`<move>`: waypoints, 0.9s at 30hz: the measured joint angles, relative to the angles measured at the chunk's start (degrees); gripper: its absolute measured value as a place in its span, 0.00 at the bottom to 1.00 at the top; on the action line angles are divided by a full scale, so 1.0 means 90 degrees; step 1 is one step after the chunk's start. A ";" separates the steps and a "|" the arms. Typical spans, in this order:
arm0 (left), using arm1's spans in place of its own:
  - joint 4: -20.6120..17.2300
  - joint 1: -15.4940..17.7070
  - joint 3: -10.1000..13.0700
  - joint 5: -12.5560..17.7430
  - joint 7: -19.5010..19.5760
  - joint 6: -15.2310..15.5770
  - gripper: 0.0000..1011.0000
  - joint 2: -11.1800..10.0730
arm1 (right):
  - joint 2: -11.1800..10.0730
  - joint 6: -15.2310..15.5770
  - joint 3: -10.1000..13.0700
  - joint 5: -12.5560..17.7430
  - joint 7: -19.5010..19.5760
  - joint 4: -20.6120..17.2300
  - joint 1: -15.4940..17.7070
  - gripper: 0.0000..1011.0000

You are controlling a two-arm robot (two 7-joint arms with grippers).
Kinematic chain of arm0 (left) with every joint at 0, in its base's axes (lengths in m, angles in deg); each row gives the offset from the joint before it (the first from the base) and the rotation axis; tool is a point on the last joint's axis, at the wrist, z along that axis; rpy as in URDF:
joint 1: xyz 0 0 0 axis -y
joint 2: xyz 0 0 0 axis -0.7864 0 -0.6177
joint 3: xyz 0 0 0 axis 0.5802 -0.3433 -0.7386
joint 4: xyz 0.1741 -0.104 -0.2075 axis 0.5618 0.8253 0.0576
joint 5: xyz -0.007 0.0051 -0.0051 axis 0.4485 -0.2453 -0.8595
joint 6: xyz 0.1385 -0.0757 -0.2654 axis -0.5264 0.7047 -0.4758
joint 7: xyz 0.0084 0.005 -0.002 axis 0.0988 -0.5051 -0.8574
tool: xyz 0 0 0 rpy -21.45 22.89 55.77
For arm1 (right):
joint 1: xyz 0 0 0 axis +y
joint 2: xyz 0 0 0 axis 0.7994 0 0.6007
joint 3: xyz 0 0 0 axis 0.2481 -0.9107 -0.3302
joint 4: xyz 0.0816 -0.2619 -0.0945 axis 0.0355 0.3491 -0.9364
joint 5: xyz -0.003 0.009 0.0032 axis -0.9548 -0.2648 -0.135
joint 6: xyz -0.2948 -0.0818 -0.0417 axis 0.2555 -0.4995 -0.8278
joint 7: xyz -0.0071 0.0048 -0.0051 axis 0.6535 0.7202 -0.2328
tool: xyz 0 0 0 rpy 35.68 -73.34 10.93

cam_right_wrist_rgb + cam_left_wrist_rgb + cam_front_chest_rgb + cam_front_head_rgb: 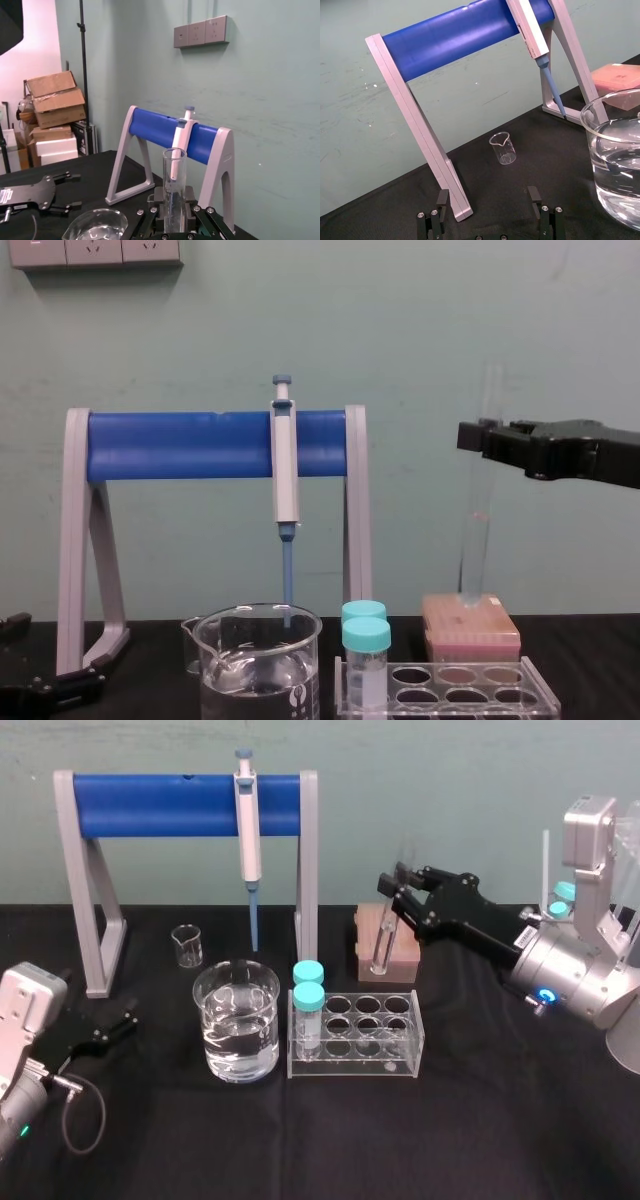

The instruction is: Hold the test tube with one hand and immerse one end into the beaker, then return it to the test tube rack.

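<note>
The test tube hangs nearly upright in the air, with my right gripper shut on its upper part. In the chest view the test tube has its round end level with the top of the pink box, above and behind the right end of the test tube rack. The right wrist view shows the test tube standing between the fingers. The rack sits just right of the water-filled beaker, also seen as the beaker. My left gripper rests open at the table's left.
A grey-and-blue pipette hangs on a blue-barred grey stand behind the beaker. A small beaker stands under the stand. Two teal-capped vials fill the rack's left holes. The pink box lies behind the rack.
</note>
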 joint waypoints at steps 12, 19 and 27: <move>0.0000 0.0000 0.0000 0.0000 0.0000 0.0000 0.99 0.0000 | -0.0031 0.0048 0.0011 0.0039 0.0046 -0.0027 0.0017 0.22; 0.0000 0.0000 0.0000 0.0000 0.0000 0.0000 0.99 0.0000 | -0.0058 0.0069 0.0004 0.0080 0.0033 -0.0042 0.0058 0.22; 0.0000 0.0000 0.0000 0.0000 0.0000 0.0000 0.99 0.0000 | -0.0089 0.0089 -0.0008 0.0107 0.0033 -0.0081 0.0109 0.22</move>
